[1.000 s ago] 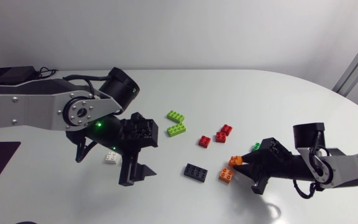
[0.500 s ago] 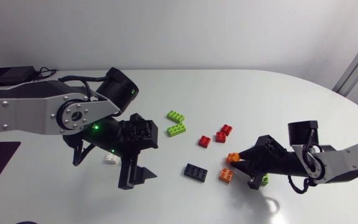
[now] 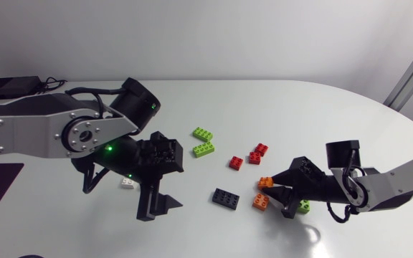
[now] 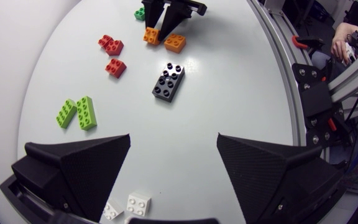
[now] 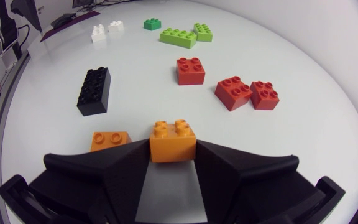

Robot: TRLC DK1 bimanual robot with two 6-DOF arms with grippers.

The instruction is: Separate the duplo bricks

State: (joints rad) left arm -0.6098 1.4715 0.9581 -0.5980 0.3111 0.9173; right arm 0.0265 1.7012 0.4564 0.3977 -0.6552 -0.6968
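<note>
My right gripper [image 3: 271, 188] is low over the table at the right, shut on an orange brick [image 5: 173, 141] whose sides both fingertips touch. A second orange brick [image 5: 110, 140] lies apart, just beside the gripper. A black brick [image 3: 226, 197] lies in the middle. Beyond it are a red brick [image 3: 236, 162] and two more reds [image 3: 257, 153] touching each other. My left gripper [image 3: 156, 208] hangs open above the table at the left, nothing between its fingers [image 4: 79, 168]. Two white bricks [image 4: 129, 205] lie under it.
Two lime green bricks [image 3: 204, 133] [image 3: 204, 149] lie behind the middle. A dark green brick [image 4: 140, 12] sits close to my right gripper, and a light green one [image 3: 303, 208] shows under its body. Another green brick [image 5: 152, 23] lies far ahead, near the white ones.
My right gripper has shifted a little to the left with the orange brick. A light green brick has come into view under it. The left arm has barely moved.
</note>
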